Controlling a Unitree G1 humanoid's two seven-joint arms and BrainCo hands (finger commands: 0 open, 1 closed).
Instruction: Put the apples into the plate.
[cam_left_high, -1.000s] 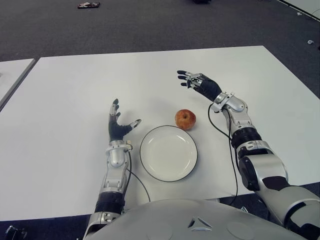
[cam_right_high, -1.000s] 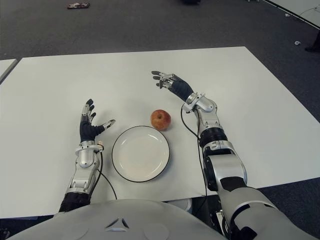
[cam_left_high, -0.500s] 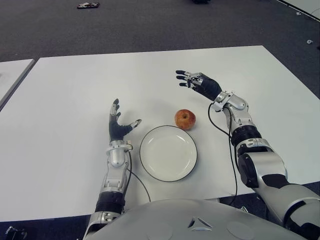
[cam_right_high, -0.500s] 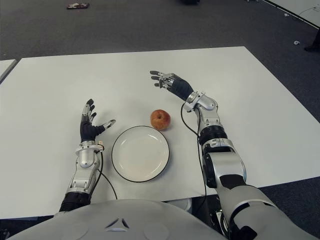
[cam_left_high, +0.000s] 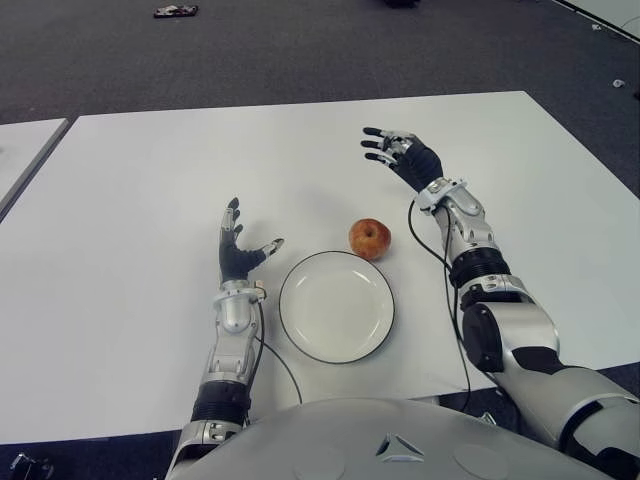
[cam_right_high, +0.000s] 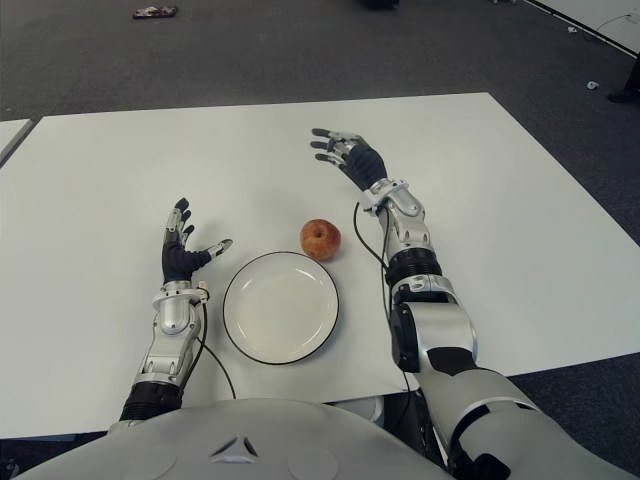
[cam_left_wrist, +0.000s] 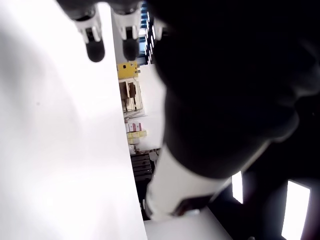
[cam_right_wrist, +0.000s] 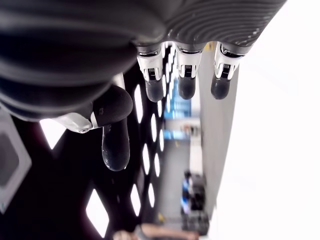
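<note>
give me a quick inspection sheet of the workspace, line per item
surface: white table, bare apart from the job's things; a second white tabletop edge shows at far left.
job's things: one apple on the table, just beyond the right rim of the white plate; the plate holds nothing.
clutter: nothing seen on the table.
hands: left hand open, fingers up, left of the plate; right hand open, beyond and right of the apple, holding nothing.
cables: a black cable runs along the right forearm, another by the left forearm.
surroundings: dark carpet floor with a small object lying on it far off.
</note>
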